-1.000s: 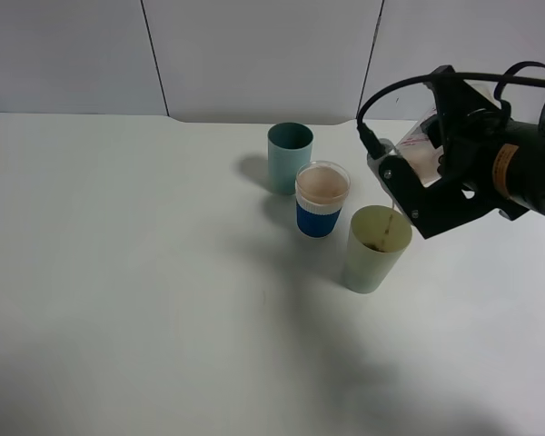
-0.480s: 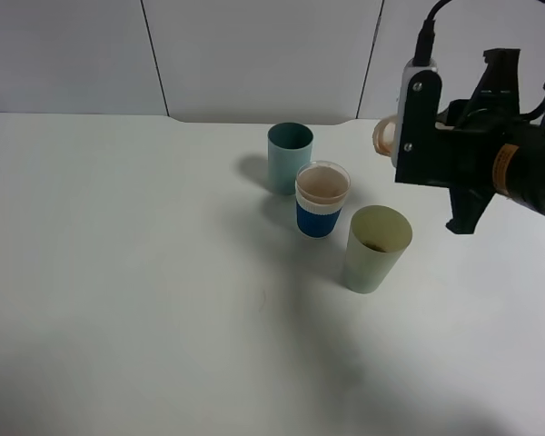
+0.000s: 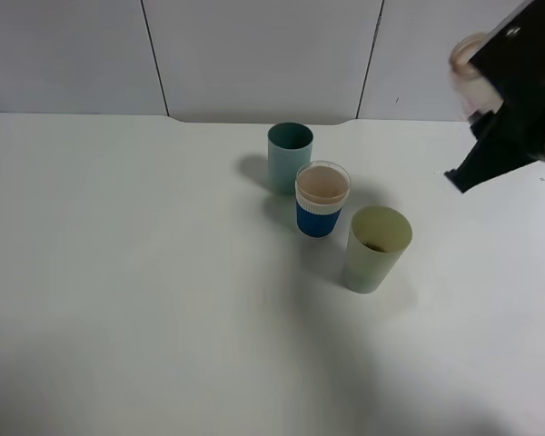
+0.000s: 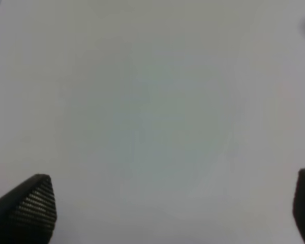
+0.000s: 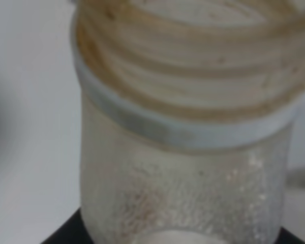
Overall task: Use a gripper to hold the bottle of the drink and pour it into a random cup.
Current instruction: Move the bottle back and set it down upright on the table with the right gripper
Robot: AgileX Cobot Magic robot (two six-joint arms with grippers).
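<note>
My right gripper point(image 3: 501, 86) is at the far right, raised above the table and shut on the bottle point(image 3: 467, 60). Only the bottle's wide neck and part of its clear body show past the black gripper body. In the right wrist view the bottle point(image 5: 185, 127) fills the frame: clear plastic, threaded neck with brown residue, no liquid visible in the part shown; its label is hidden. The pale yellow-green cup point(image 3: 377, 247) stands upright left of and below the gripper, with dark liquid at its bottom. My left gripper point(image 4: 170, 211) is open over bare white table and holds nothing.
A dark teal cup point(image 3: 290, 155) and a clear cup with a blue band point(image 3: 322, 199), holding a pinkish-brown drink, stand close together just behind and left of the yellow-green cup. The white table point(image 3: 127, 272) meets a grey wall at the back.
One second ago the bottle was tipped over the yellow-green cup with a thin stream falling in. The right gripper has since turned the bottle back up and moved up and to the right.
</note>
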